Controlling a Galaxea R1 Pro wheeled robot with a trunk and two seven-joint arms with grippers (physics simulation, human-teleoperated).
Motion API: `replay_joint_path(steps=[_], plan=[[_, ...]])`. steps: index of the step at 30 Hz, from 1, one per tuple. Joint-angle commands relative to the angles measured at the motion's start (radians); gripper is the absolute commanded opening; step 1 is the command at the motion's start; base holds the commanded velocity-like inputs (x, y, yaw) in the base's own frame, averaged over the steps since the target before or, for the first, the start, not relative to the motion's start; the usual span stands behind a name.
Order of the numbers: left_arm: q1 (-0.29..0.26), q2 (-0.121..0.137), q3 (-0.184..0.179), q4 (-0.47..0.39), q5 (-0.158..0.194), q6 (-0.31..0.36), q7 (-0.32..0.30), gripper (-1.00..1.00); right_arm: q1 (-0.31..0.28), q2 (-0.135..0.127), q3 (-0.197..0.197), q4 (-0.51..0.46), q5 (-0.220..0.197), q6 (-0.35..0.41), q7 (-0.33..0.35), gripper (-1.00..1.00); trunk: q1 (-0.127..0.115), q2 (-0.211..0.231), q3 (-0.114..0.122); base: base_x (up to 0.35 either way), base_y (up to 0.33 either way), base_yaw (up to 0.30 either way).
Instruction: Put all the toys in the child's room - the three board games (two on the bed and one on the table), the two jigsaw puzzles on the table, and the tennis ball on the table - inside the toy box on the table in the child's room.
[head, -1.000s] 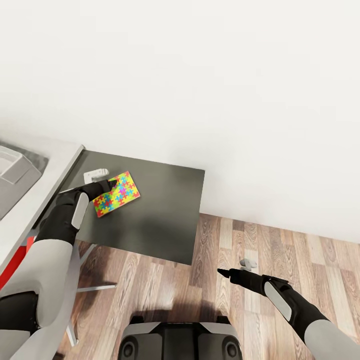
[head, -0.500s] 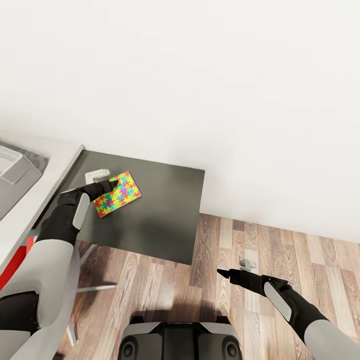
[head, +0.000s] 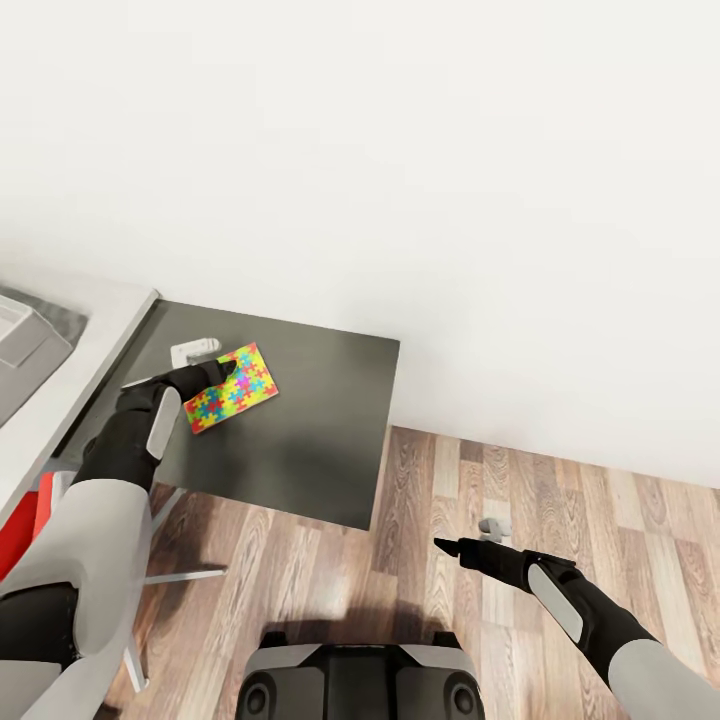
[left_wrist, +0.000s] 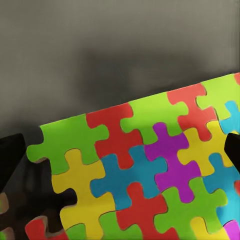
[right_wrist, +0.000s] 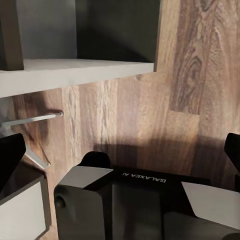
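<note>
Pincer inspection first: your left pincer (head: 228, 371) sits at the far-left edge of the jigsaw puzzle (head: 232, 389), and in the left wrist view the puzzle (left_wrist: 150, 170) fills the space between the two dark fingertips (left_wrist: 11, 155), which stand wide apart at either side; judged released, not yet clamped on the panel. The puzzle lies flat on the dark grey cabinet tabletop (head: 320, 430), close to a small white object (head: 193, 350) whose nature cannot be made out. Your right pincer (head: 447, 546) hangs over the wood floor (head: 560, 500) well away from the work; from the head view its state cannot be told with certainty, though the right wrist view shows fingertips (right_wrist: 10, 160) spread apart with nothing between them. The toy box (head: 25, 340) shows partly at the far left on the pale tabletop (head: 90, 340). Step in hand, by judgement: securing this puzzle for transfer. The next move calls for getting a finger under the thin panel's edge, closing firmly, lifting level, then carrying it leftward to the box.
</note>
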Motion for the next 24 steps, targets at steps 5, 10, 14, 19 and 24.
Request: replay_joint_path(steps=[5, 10, 14, 19, 24], plan=[[0.000, 0.001, 0.002, 0.053, 0.011, 0.006, -0.009, 1.00, -0.001, -0.001, 0.004, -0.001, -0.008, 0.004, -0.002, 1.00, 0.001, -0.001, -0.001, 0.000, -0.009, 0.000], [0.000, 0.003, 0.003, 0.052, 0.014, 0.007, -0.014, 1.00, -0.001, -0.001, 0.004, -0.001, -0.008, 0.004, -0.002, 1.00, 0.001, -0.001, -0.001, 0.000, -0.001, 0.000], [0.000, 0.004, 0.006, 0.052, 0.014, 0.008, -0.059, 1.00, -0.001, -0.001, 0.004, -0.001, -0.008, 0.004, -0.002, 1.00, 0.001, -0.001, -0.001, 0.000, 0.000, 0.000], [0.000, 0.004, 0.009, 0.051, 0.013, 0.013, -0.092, 1.00, -0.001, -0.001, 0.004, -0.001, -0.008, 0.004, -0.002, 1.00, 0.001, -0.001, -0.001, 0.000, 0.000, 0.000], [0.000, 0.004, 0.008, 0.047, 0.014, 0.015, -0.098, 1.00, -0.001, -0.001, 0.004, -0.001, -0.008, 0.004, -0.002, 1.00, 0.001, -0.001, -0.001, 0.000, 0.000, 0.000]])
